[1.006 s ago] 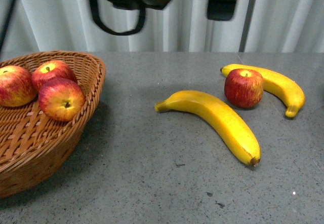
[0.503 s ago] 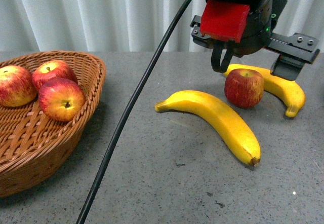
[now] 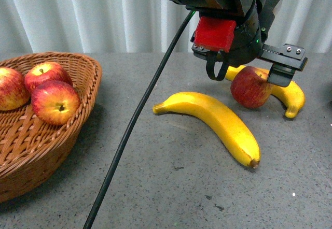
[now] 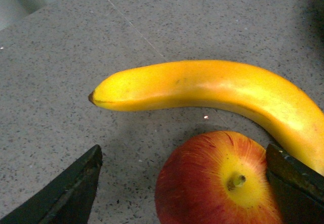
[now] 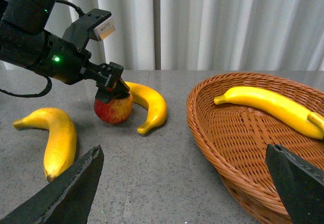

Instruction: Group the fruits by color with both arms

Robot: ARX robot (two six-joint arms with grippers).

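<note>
A red apple (image 3: pixel 250 87) with a yellow stem dimple rests on the grey table between two yellow bananas, a near one (image 3: pixel 212 117) and a far one (image 3: pixel 288 95). My left gripper (image 3: pixel 248 76), black with a red mark, hangs open just over this apple. In the left wrist view the apple (image 4: pixel 217 183) lies between the spread fingers of the left gripper (image 4: pixel 183 155), close to one finger, with a banana (image 4: pixel 202 87) beyond. My right gripper (image 5: pixel 183 153) is open over bare table, holding nothing, beside a basket. From there I see the apple (image 5: pixel 113 109) under the left arm.
A wicker basket (image 3: pixel 78 115) at the left holds three red apples (image 3: pixel 54 102). Another wicker basket (image 5: pixel 212 133) by the right gripper holds two bananas (image 5: pixel 268 105). The left arm's black cable (image 3: pixel 140 115) slants across the table's middle.
The left arm swung in from the top of the front view and came down over the loose apple. That apple has shifted slightly; the other fruits have not moved.
</note>
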